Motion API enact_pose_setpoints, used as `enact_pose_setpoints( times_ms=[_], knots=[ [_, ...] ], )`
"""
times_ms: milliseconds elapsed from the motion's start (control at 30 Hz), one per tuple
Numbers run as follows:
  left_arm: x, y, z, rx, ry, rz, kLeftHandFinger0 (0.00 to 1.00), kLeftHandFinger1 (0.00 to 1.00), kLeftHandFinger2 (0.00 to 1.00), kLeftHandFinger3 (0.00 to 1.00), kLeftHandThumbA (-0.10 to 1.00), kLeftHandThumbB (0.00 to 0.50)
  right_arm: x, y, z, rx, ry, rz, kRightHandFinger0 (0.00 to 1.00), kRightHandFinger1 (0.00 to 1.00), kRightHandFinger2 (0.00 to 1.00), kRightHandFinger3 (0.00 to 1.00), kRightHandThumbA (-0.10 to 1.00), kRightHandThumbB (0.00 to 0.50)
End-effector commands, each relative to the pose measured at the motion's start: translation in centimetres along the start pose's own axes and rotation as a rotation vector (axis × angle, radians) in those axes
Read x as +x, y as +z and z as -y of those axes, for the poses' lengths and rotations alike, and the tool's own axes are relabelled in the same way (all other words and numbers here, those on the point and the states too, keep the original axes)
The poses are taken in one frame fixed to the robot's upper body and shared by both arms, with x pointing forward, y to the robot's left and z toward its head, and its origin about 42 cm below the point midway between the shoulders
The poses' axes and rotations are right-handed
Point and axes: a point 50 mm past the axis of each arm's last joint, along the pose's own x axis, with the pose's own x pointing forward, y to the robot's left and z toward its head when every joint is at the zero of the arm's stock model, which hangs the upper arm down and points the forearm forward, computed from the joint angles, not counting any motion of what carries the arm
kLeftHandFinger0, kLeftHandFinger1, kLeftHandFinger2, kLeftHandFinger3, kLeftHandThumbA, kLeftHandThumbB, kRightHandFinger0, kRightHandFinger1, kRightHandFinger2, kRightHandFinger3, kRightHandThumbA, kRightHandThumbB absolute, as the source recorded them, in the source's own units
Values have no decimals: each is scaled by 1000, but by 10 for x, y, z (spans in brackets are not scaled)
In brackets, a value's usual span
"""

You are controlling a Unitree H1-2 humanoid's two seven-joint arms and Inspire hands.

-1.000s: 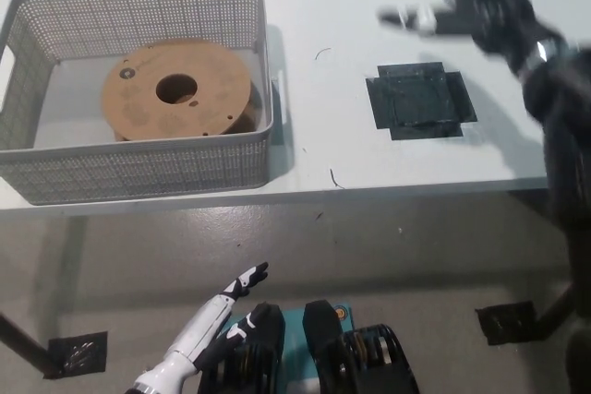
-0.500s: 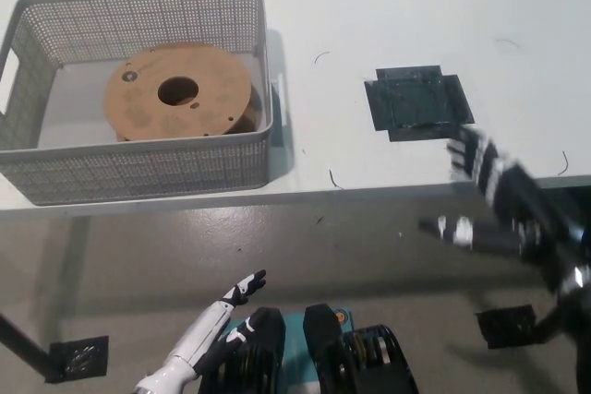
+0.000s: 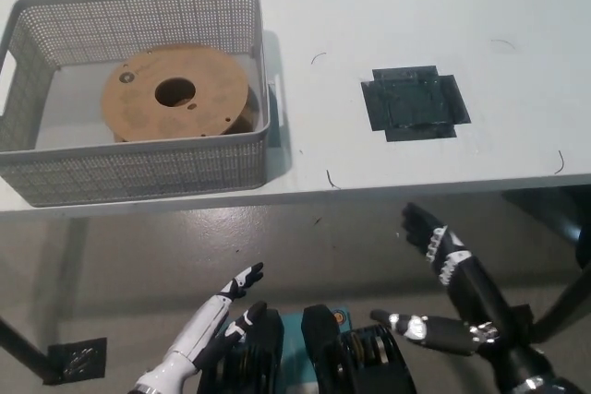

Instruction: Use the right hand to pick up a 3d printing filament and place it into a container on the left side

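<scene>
Filament spool (image 3: 177, 92), brown and flat on its side, lies inside the grey mesh container (image 3: 138, 165) at the desk's (image 3: 388, 6) left. We see the black right robot hand (image 3: 443, 292) below the desk edge, fingers spread, empty. The white left robot hand (image 3: 226, 297) rests low, fingers apart.

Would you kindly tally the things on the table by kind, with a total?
Filament spools: 1, brown spool, lying flat in the basket.
Baskets: 1, grey mesh basket.
Black tape patches: 1, tape patch, on the table.
Total: 3.
</scene>
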Motion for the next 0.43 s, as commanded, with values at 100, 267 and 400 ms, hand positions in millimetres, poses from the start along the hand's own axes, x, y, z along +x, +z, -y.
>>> enact_pose_setpoints(
  times_ms=[100,267,400],
  knots=[
    [20,28,-20,10,133,169,1000,1000,1000,1000,1000,252,30,-27,-5,-128,-27,67,1000,1000,1000,1000,1000,151],
    [14,27,-16,-2,135,164,1000,1000,1000,1000,1000,253,33,-45,-4,-20,-2,-18,1000,1000,1000,1000,1000,126],
    [8,24,-13,11,131,156,1000,1000,1000,1000,1000,285,33,-52,-6,-8,8,-45,1000,1000,1000,1000,1000,142]
  ],
)
